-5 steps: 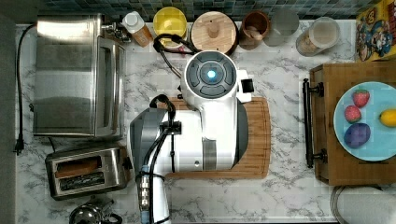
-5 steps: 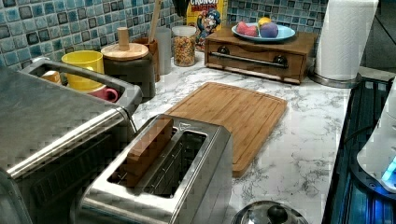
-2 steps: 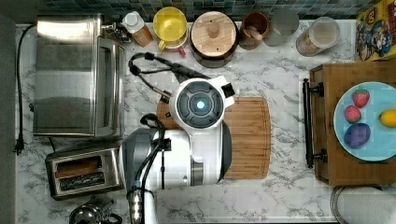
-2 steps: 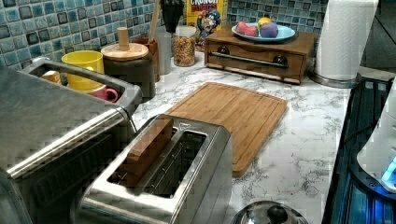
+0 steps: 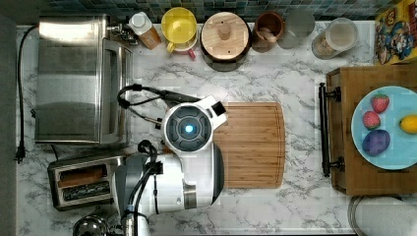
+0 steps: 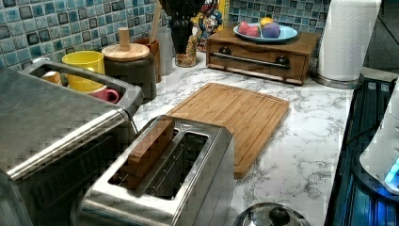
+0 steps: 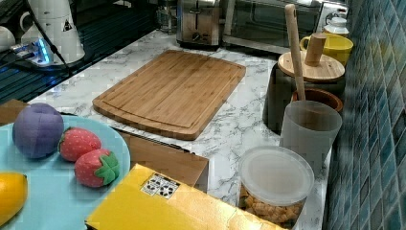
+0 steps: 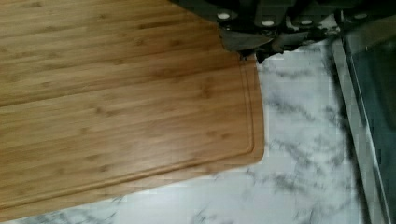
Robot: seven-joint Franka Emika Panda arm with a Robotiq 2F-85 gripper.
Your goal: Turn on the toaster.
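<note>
Since the earlier frames the arm [image 5: 189, 129] has moved toward the top view's left, from over the cutting board [image 5: 251, 145] to its left edge. The toaster [image 5: 84, 180] sits at the top view's lower left, below the toaster oven [image 5: 78, 78], with a slice in one slot, to the left of the wrist. In the wrist view the gripper [image 8: 254, 46] hangs over the board's corner; whether its jaws are open, I cannot tell.
</note>
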